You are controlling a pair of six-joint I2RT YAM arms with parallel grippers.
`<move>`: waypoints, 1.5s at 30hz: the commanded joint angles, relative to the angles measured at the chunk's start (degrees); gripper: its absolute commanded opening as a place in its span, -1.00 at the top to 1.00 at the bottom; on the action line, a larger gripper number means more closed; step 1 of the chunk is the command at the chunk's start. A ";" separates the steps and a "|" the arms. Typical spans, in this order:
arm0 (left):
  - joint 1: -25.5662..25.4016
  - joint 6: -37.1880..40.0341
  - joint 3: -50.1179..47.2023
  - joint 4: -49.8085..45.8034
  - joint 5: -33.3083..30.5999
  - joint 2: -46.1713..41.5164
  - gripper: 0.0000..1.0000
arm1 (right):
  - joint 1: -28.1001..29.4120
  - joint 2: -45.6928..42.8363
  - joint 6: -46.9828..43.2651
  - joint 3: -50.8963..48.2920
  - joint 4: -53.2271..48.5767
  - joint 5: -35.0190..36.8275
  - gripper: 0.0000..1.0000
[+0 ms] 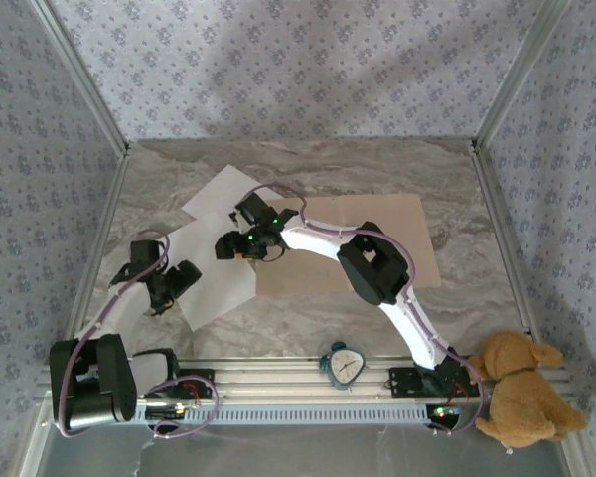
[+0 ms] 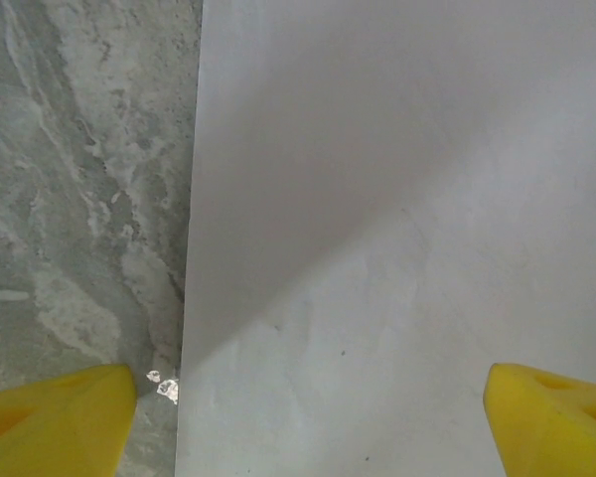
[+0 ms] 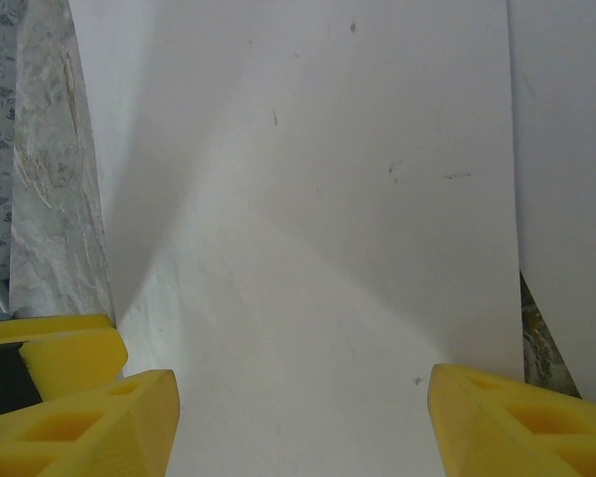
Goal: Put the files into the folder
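Files [image 1: 219, 283]: flat beneath spread, empty left gripper [image 2: 310, 388] and right gripper [image 3: 300, 388]; folder [image 1: 417, 229] lies rightward, nearest the right arm.

White files [image 1: 219, 283] lie left of tan folder [image 1: 419, 248].

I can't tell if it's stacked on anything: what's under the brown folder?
The folder lies flat on the marbled table, which shows around its edges. Anything directly beneath is covered, and the right arm hides part of its top.
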 commanded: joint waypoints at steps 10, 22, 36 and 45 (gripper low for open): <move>0.45 1.62 1.82 0.98 2.85 2.90 -0.73 | 0.86 1.14 3.30 -6.11 1.41 -1.93 -0.37; 0.48 2.06 1.11 1.80 4.28 1.37 -0.66 | 2.80 0.72 4.08 -6.76 2.56 -3.53 -0.36; 1.45 1.79 0.41 1.35 4.23 -0.39 -0.61 | 3.52 -0.36 4.00 -6.11 3.70 -4.74 -0.36; 1.67 1.72 1.42 -1.60 1.30 0.18 -0.65 | 3.62 -0.40 3.91 -6.04 3.24 -4.57 -0.36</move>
